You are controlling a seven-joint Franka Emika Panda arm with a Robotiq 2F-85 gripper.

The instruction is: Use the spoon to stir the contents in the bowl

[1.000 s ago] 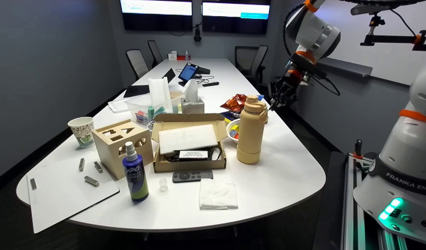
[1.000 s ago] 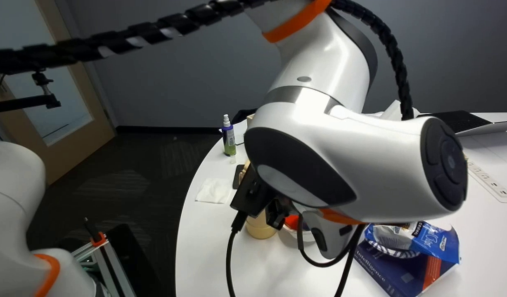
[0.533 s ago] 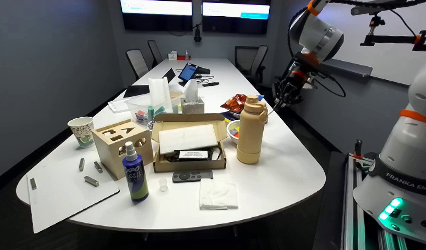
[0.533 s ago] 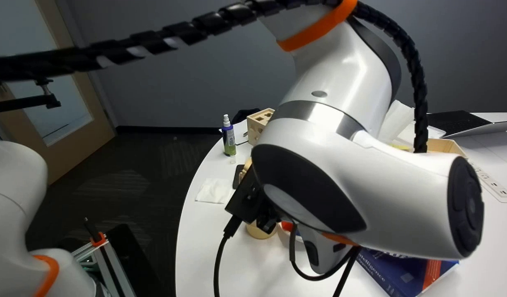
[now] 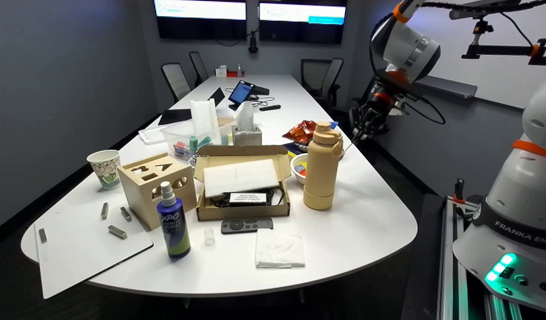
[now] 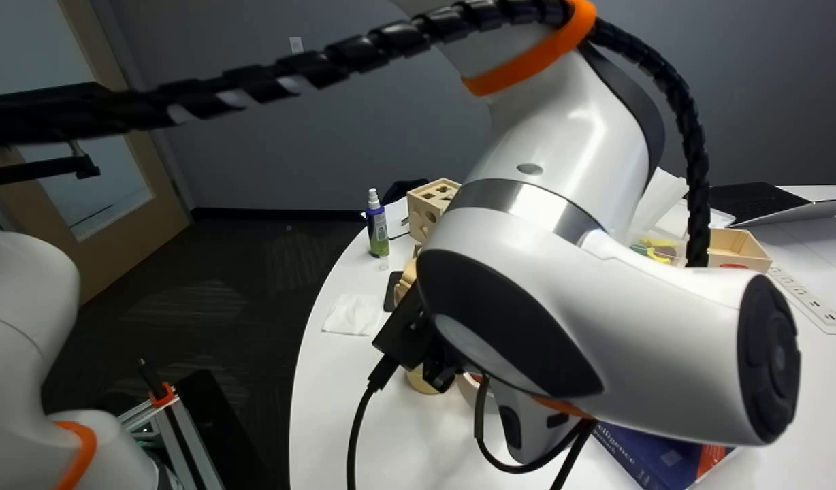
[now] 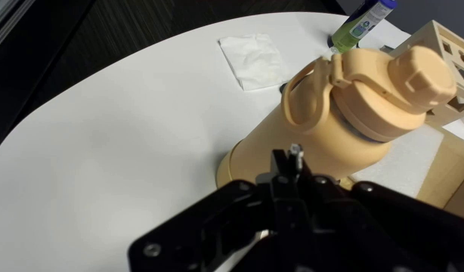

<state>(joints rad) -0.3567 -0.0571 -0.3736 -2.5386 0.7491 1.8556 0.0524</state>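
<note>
While pinching the slim spoon (image 5: 349, 146) tight in the almost fully closed gripper (image 7: 291, 162), reached toward the white bowl (image 5: 297, 176), on the worktop (image 5: 366, 218) and partly hidden by the bottle (image 5: 320, 178) in an exterior view. Could not tell how far into the contents (image 5: 301, 170). Probably called for small, slow circles inside the rim, sparing the bottle any knock. Compared with a second earlier, had brought the arm (image 6: 608, 306) farther right in both exterior views, showing more spoon shaft.
</note>
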